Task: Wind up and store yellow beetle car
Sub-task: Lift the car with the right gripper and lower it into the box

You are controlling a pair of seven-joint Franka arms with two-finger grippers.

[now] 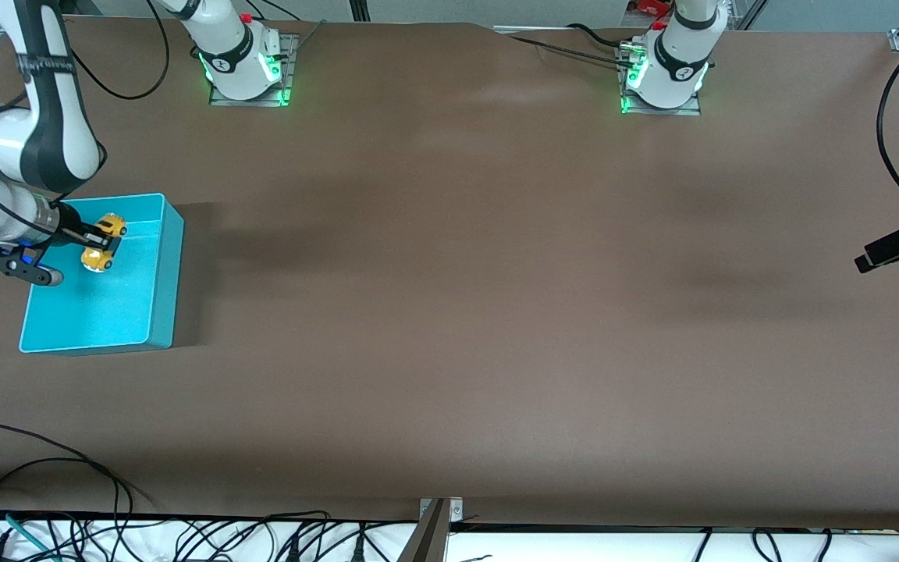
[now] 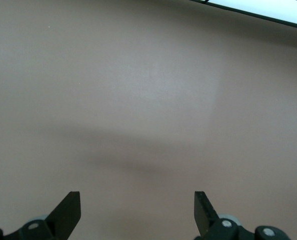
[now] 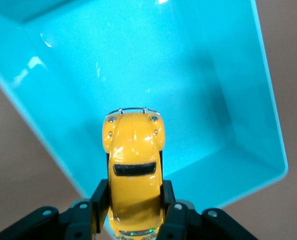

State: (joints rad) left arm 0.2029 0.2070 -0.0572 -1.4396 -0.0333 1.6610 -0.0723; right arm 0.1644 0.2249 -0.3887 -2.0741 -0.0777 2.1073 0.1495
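**Car held over the bin**

The right pincer (image 1: 103, 243) is up over the turquoise bin (image 1: 161, 312), at the right arm's end of the bench (image 1: 449, 312), and it has the yellow car (image 3: 134, 170) clamped between its fingers (image 3: 99, 205). The right wrist view looks straight down on it: fingers pressed against both flanks of the car at the rear half, rounded hood and chrome bumper poking out past the fingertips, dark window on the roof side showing. Below the car lies the bin's glossy floor, with its walls framing the shot and brown bench outside them. In the front view there are two yellow blobs at the pincer, one above the other; I can't tell which is the car itself and which a reflection on the bin.

The left pincer (image 2: 137, 210) waits over bare bench at the left arm's end, fingers spread wide, nothing between them.
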